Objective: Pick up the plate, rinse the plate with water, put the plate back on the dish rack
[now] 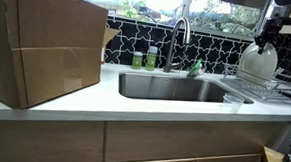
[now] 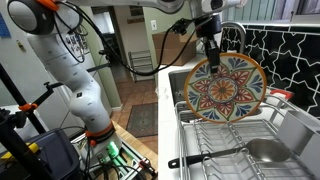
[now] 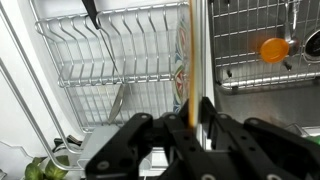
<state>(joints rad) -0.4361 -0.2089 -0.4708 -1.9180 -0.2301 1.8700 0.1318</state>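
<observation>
the claw [image 2: 213, 57] is gripping the top rim of the plate [image 2: 225, 88] and holding it upright over the dish rack [image 2: 235, 140]. in the wrist view the plate [image 3: 195, 60] is showing edge-on, running straight between the dark fingers [image 3: 160, 140], which are pressing narrowly on either face. in an exterior view it is showing a colourful patterned face, and in an exterior view the plate [image 1: 257, 60] is showing a pale back. its lower edge is sitting down among the rack's wires, but i cannot tell whether it is resting on them. a long-handled utensil [image 2: 262, 150] with a metal bowl is lying in the rack, just beside the plate. the sink [image 1: 170, 87] is lying right beside the rack, with the faucet [image 1: 180, 38] rising behind it. a cardboard box [image 1: 47, 46] is standing on the counter [image 1: 84, 103], across the sink from the rack.
</observation>
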